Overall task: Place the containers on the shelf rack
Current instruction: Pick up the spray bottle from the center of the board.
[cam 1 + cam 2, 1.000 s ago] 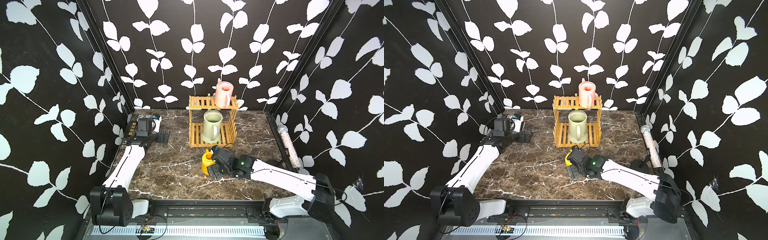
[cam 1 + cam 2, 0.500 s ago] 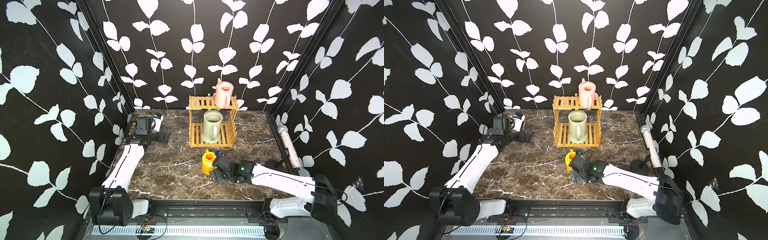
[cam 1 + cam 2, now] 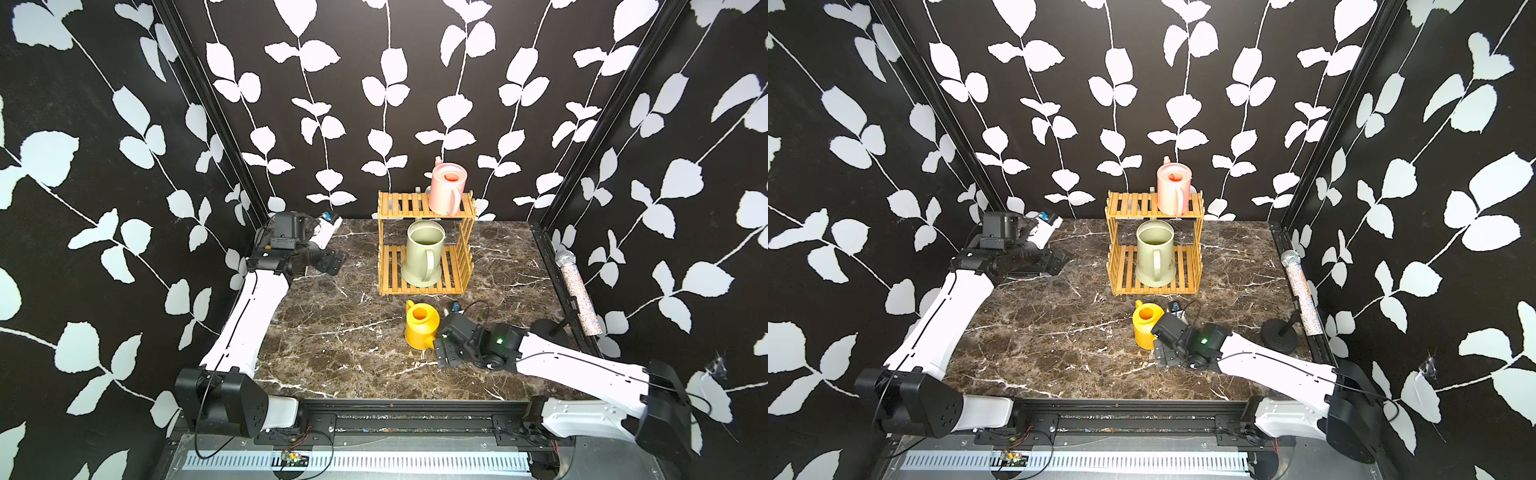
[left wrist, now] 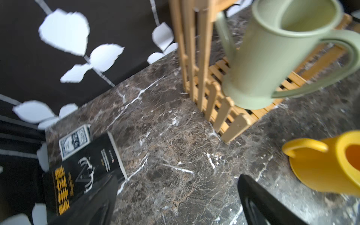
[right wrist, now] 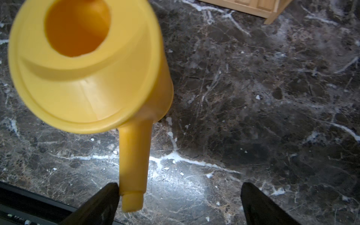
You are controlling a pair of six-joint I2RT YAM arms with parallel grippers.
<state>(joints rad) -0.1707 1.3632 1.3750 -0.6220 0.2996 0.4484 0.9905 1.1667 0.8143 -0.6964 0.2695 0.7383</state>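
here the small yellow can [image 5: 87, 78], stubby-spouted, stands upright beside the right claw [image 5: 179, 194], spread wide and empty.

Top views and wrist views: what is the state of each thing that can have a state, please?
pink can, upright on the shelf rack, top tier
green can, upright on the lower tier
yellow can, upright on the table, spout tip within the right gripper
right gripper, open, clamping nothing
left gripper, open, empty
book, closed, lying flat
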